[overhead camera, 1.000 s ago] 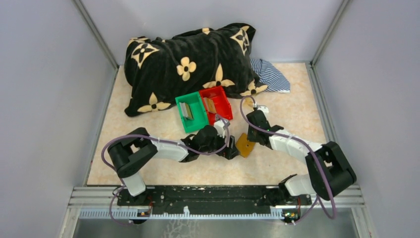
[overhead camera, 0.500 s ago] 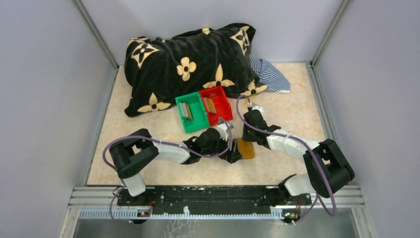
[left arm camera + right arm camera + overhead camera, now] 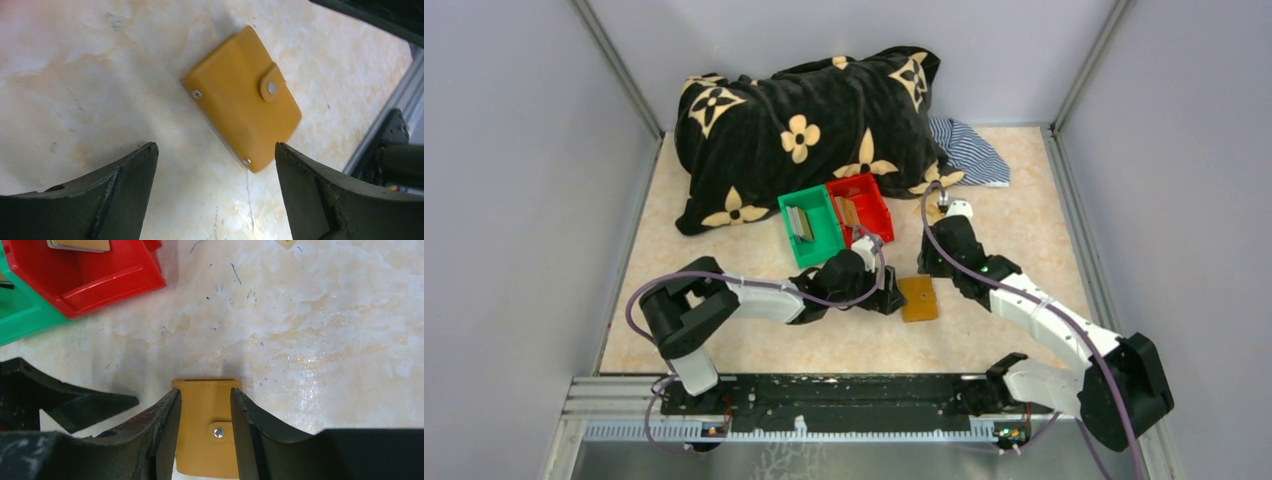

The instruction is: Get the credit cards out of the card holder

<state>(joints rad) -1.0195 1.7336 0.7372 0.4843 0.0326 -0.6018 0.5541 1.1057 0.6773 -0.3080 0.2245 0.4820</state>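
Left pincer (image 3: 215,147) is hanging released just beside the holder (image 3: 918,298), while the right pincer (image 3: 205,392), slightly parted and empty, is drawing back toward the far edge. A second ago the holder was tilted up between them; now it is lying flat and closed on the tabletop (image 3: 1024,220), nearer the near edge. Cards (image 3: 800,222) are sitting in the green bin (image 3: 824,245) and red bin (image 3: 874,205), but the emptying isn't looking finished.

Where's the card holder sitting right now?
In the top view the card holder lies closed on the table, just right of the left gripper, with the red bin farther back.
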